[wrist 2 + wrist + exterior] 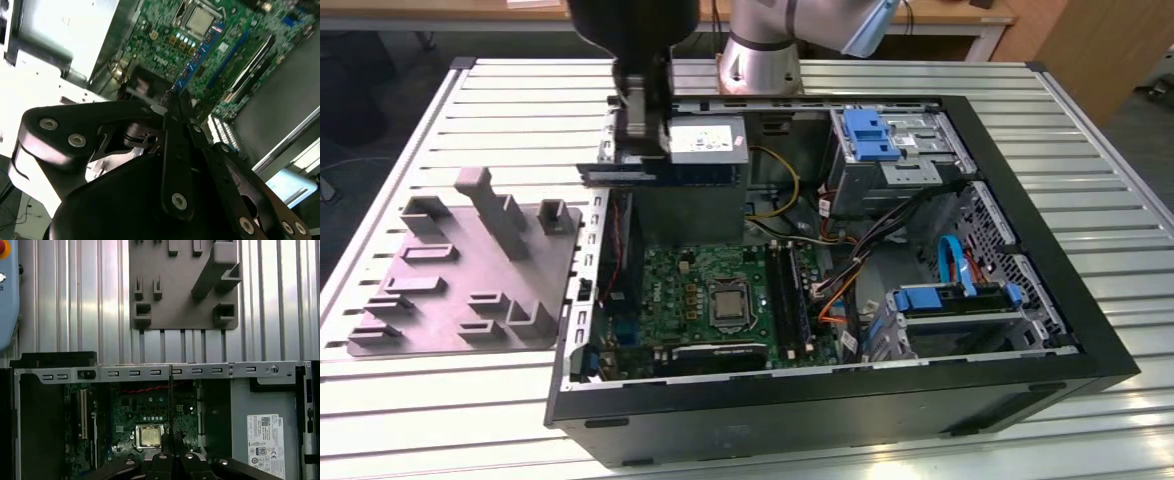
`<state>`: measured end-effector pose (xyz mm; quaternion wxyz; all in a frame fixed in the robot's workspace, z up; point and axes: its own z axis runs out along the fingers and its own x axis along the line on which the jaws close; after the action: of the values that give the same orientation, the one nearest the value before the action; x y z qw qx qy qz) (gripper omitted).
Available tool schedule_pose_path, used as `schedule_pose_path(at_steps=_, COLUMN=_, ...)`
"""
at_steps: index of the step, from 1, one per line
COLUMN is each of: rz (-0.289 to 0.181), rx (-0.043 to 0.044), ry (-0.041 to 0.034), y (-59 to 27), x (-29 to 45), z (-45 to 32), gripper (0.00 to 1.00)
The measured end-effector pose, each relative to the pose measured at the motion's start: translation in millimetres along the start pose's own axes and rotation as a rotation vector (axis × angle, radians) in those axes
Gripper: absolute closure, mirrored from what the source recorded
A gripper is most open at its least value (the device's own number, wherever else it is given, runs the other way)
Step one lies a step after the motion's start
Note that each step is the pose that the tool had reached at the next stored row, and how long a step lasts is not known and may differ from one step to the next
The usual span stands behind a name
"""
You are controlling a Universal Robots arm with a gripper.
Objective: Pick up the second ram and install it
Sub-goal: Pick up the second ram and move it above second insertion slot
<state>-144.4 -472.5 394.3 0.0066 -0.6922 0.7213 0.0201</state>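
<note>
- My tool (638,160) is closed on the ram (624,176), which sits clamped between the fingers.
- In the exterior view the ram lies level. It hangs over the wall of the case (1067,300) on the exterior view's left, just beside the power supply (707,145).
- The ram is held up in the air, clear of the board (680,290) and well apart from the slots (785,285) next to the CPU (724,300).
- In the second wrist view the ram (197,57) juts out past my tool (170,102) as a blue-edged strip. The board (250,30) and CPU (199,20) are behind it.
- In the first wrist view the ram (170,400) is edge-on, a thin dark line rising from my tool (170,442). It passes the CPU (150,436) and crosses the case rail (135,373).
- A grey holder (467,270) lies on the slatted worktop (440,400), beside the case on the exterior view's left.
</note>
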Motion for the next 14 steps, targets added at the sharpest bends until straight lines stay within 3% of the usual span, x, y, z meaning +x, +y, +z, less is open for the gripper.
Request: schedule_pose_path(at_steps=14, rz=0.0, rx=-0.0038, ry=0.0002, y=-63.5, x=-2.6, z=-1.2, gripper=0.89)
